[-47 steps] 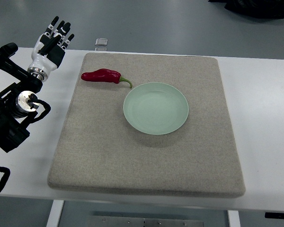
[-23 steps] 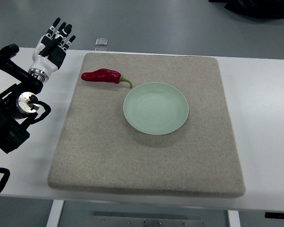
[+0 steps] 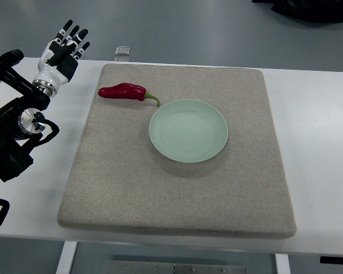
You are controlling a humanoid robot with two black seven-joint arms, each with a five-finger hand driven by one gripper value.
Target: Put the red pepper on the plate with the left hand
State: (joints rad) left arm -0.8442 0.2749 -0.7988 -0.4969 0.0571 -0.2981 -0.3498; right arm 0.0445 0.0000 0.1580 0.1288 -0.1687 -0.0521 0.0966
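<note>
- The left hand [image 3: 62, 50] is at the far left of the view, above the white table [image 3: 320, 131], near its back edge and beside the left side of the mat. Its arm [image 3: 14, 134], black with a metal joint, comes in from the left edge.
- The fingers [image 3: 74, 37] of this hand are stretched out and slightly spread, pointing away from the robot. They hold nothing.
- The red pepper [image 3: 123, 91] lies to the right of the hand, well apart from it, with nothing touching it. It rests on the grey mat [image 3: 177, 200], near the back left corner of the mat.
- The pepper is dark red and glossy, long in shape, a little wrinkled in the middle. It lies almost level across the view. Its rounded tip points left, toward the hand, and its thin green stem [image 3: 153, 99] curves to the right.
- The end of the stem comes very close to the back left rim of the plate [image 3: 188, 131]; whether it touches the rim, I cannot tell.
- The plate is round and pale green, and it stands near the middle of the mat. There is nothing in it.
- A small clear object [image 3: 123, 51] sits at the back edge of the table, behind the mat.
</note>
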